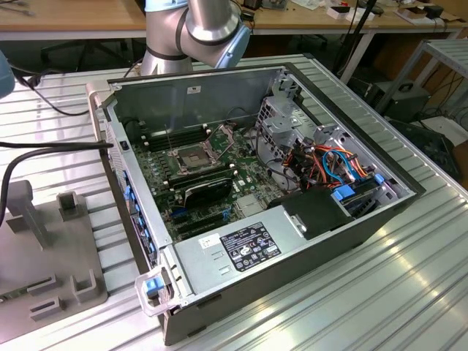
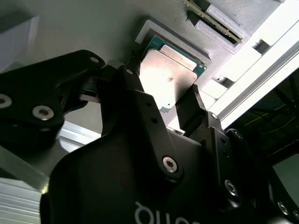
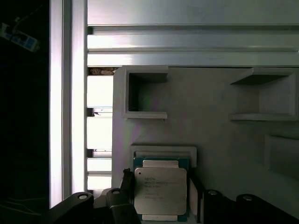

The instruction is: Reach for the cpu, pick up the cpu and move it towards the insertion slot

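Note:
The cpu [image 3: 160,190], a small square chip with a dull silver face on a green board, lies in a shallow nest of a grey fixture [image 3: 219,93]. In both wrist views my gripper [image 3: 160,184] straddles it, one black finger [image 3: 126,184] beside each side edge, still open around the chip. In the second wrist view the cpu [image 2: 168,77] shows between the fingers [image 2: 191,109] of the gripper [image 2: 163,95]. The insertion slot [image 1: 190,157], a silver-framed socket with a dark centre, sits on the motherboard inside the open computer case [image 1: 336,234] in the exterior view.
The case lies open on a ribbed aluminium table [image 1: 409,292]. A grey fixture plate [image 1: 51,248] with raised holders sits at the exterior view's left. Bundled cables [image 1: 329,164] and a black shroud [image 1: 314,208] fill the case's right side. The arm's joint [image 1: 208,22] rises behind the case.

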Available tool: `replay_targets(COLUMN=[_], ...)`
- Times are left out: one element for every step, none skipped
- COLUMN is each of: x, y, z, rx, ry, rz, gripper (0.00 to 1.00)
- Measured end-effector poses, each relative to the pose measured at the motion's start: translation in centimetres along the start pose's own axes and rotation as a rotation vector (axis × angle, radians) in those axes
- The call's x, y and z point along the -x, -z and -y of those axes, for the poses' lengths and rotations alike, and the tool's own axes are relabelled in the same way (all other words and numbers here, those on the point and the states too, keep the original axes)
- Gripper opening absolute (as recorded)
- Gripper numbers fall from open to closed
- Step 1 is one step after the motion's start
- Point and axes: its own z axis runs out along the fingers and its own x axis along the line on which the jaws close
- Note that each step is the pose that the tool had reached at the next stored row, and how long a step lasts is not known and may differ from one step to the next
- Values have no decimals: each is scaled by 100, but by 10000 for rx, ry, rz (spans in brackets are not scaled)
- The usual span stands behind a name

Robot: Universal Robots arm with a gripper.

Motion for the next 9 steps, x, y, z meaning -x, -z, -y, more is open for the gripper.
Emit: replay_targets(x=[0,0,-1,0,0,0,-1,-1,-1], y=[6,14,19,22,23,24,25,25,25], z=[0,0,-1,-1,-1,-1,-1,-1,-1], rx=[0,0,0,1,1,0,0,-1,-1], ry=[0,0,0,0,0,0,0,0,0], rz=[0,-1,0,2,1,0,-1,-1,-1], gripper=[55,55,55,55,55,55,55,55,55])
